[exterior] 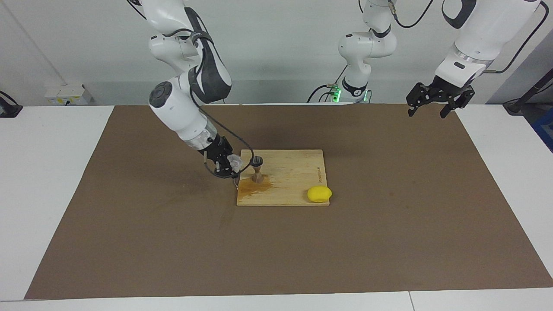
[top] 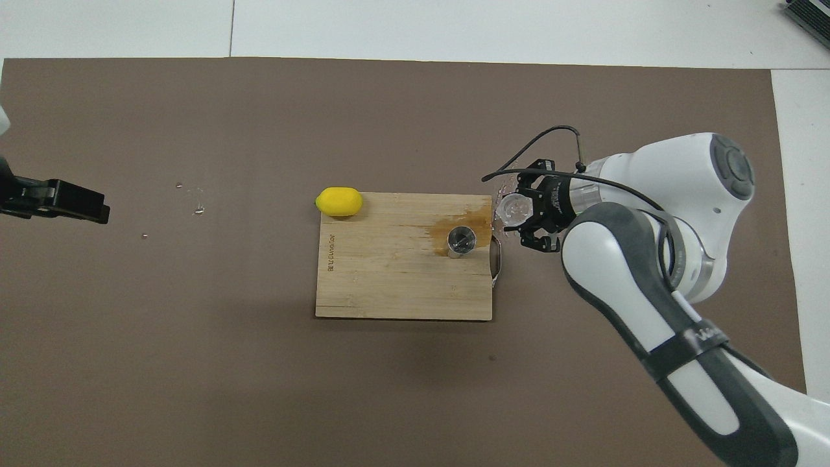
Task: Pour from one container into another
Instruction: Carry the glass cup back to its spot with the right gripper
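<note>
The clear glass tumbler (exterior: 236, 162) (top: 513, 209) is held in my right gripper (exterior: 230, 166) (top: 521, 219), just off the edge of the wooden cutting board (exterior: 293, 172) (top: 389, 285) at the right arm's end. I cannot tell its tilt. The metal jigger (exterior: 257, 169) (top: 461, 240) stands upright on the board, close beside the tumbler. A brown wet stain (exterior: 255, 185) (top: 463, 224) spreads on the board around the jigger. My left gripper (exterior: 432, 108) (top: 58, 200) is open and empty, raised over the left arm's end of the mat, and waits.
A yellow lemon (exterior: 319, 194) (top: 339, 201) lies at the board's corner farther from the robots, toward the left arm's end. A metal handle (top: 496, 263) sits on the board's edge by the jigger. Small droplets (top: 194, 206) lie on the brown mat (exterior: 389, 216).
</note>
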You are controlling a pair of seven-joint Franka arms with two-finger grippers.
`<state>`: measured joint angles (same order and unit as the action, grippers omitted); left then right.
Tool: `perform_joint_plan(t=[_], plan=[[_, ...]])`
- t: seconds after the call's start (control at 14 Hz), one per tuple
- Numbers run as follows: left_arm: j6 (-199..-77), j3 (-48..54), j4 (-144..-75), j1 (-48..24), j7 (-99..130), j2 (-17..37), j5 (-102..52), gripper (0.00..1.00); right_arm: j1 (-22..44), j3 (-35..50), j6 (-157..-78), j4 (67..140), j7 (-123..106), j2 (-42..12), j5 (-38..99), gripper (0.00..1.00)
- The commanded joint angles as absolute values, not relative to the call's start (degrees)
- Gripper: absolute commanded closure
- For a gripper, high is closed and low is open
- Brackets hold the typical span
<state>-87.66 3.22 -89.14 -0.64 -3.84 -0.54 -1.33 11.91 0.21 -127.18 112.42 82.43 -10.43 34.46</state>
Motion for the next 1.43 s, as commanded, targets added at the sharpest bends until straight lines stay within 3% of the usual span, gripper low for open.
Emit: perform_joint_plan(t=[0.0,0.21,0.43,0.71,0.79,0.86,1.36], plan=[[-87.28,3.25,-90.44,-0.70,-4.48,-1.76,-0.62,0.00,5.73,0.88,-127.62,118.02,72.64,-9.93,44.87,1.00],[-87.27,3.16,-90.44,-0.70,-4.40,-1.76,-0.62,0.00,-0.77,0.97,-125.61,120.15,61.38,-12.38,48.08,1.00],[-87.28,3.16,-90.44,-0.70,-4.40,-1.76,-0.62,0.00,-8.94,0.97,-120.34,119.18,46.46,-18.52,50.87,1.00],[-87.28,3.16,-90.44,-0.70,-4.39,-1.76,-0.62,0.00,-10.20,0.88,-119.70,118.82,44.21,-19.51,51.06,1.00],[-87.28,3.25,-90.44,-0.70,-4.48,-1.76,-0.62,0.00,-9.85,0.70,-121.62,119.26,44.38,-19.51,51.06,0.57],[-87.28,3.16,-90.44,-0.70,-4.48,-1.76,-0.62,0.00,-9.58,0.79,-123.12,119.53,43.95,-19.51,50.63,0.01],[-87.19,3.16,-90.44,-0.70,-4.48,-1.76,-0.62,0.00,-10.11,0.44,-122.52,120.23,44.82,-13.90,49.31,0.00]])
